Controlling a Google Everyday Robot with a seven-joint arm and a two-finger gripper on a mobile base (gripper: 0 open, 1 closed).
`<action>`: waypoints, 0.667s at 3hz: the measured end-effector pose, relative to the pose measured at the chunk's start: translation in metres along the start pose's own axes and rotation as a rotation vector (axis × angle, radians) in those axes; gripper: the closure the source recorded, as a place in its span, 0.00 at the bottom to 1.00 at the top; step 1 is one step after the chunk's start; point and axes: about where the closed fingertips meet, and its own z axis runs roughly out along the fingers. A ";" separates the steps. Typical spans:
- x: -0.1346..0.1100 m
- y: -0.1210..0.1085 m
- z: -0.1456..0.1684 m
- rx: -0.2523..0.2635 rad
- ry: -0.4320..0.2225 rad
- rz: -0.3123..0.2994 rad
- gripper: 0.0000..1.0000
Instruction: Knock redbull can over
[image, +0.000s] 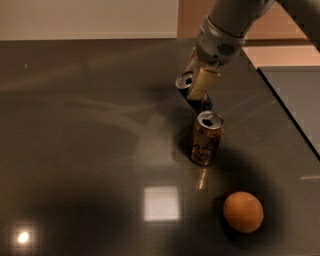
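Observation:
The redbull can (192, 93) is slim with a blue-and-silver body and a silver top. It is held in my gripper behind the brown-gold can and leans to the left, its top tipped away from the arm. My gripper (201, 80) comes down from the upper right and holds the can's upper part with its cream fingers (204, 82).
A wider brown-gold can (206, 138) with script lettering stands upright just in front of the redbull can. An orange (243, 212) lies at the front right. The dark table's right edge (287, 112) runs diagonally close to the arm.

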 end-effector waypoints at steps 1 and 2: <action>-0.009 0.008 0.014 -0.023 0.033 -0.062 0.99; -0.014 0.017 0.020 -0.011 0.088 -0.123 0.77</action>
